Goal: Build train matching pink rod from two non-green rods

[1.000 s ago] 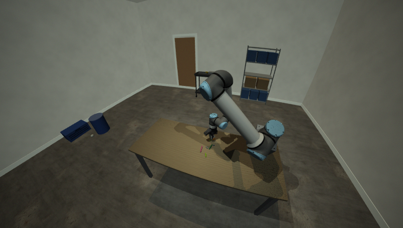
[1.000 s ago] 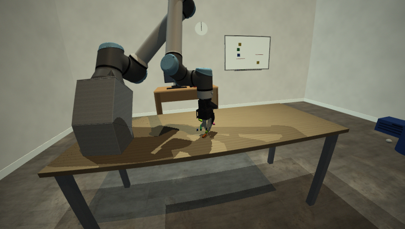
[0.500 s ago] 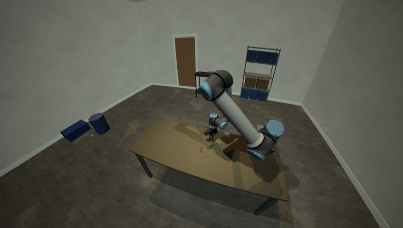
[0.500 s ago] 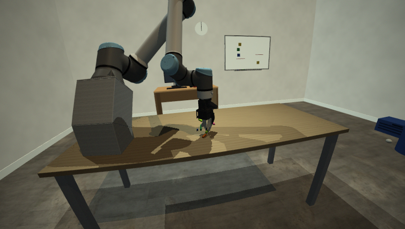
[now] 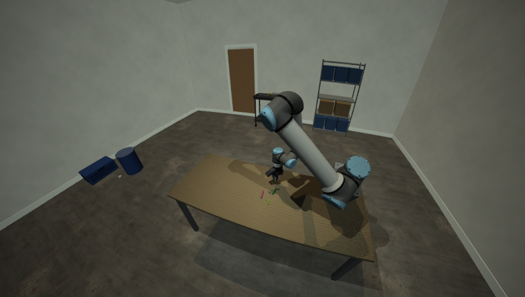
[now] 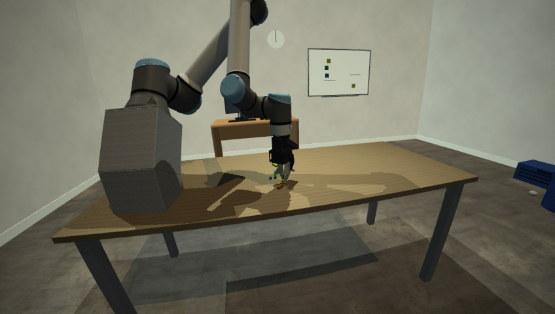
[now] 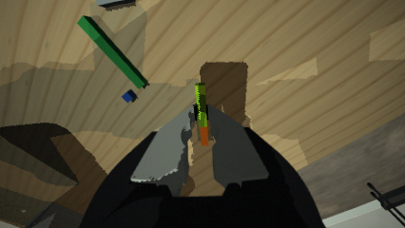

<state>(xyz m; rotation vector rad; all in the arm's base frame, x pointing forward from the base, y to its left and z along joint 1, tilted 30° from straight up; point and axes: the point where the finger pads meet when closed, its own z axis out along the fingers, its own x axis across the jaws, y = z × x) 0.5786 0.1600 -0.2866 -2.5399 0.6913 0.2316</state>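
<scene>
My gripper (image 7: 202, 105) is shut on a lime rod (image 7: 201, 102) and holds it low over the table, pointing away from the wrist camera. In the wrist view an orange rod (image 7: 204, 136) lies between the fingers, in line with the lime rod's near end; I cannot tell if the ends touch. The orange rod also shows in the exterior view (image 6: 279, 186), just below the gripper (image 6: 283, 176). The pink rod (image 5: 262, 193) lies further out on the table, apart from the gripper (image 5: 275, 180).
A long green rod (image 7: 113, 46) lies to the upper left of the fingers with a small blue rod (image 7: 128, 96) at its near end. A grey rod (image 7: 114, 2) sits at the top edge. A second lime rod (image 5: 267, 202) lies beside the pink one.
</scene>
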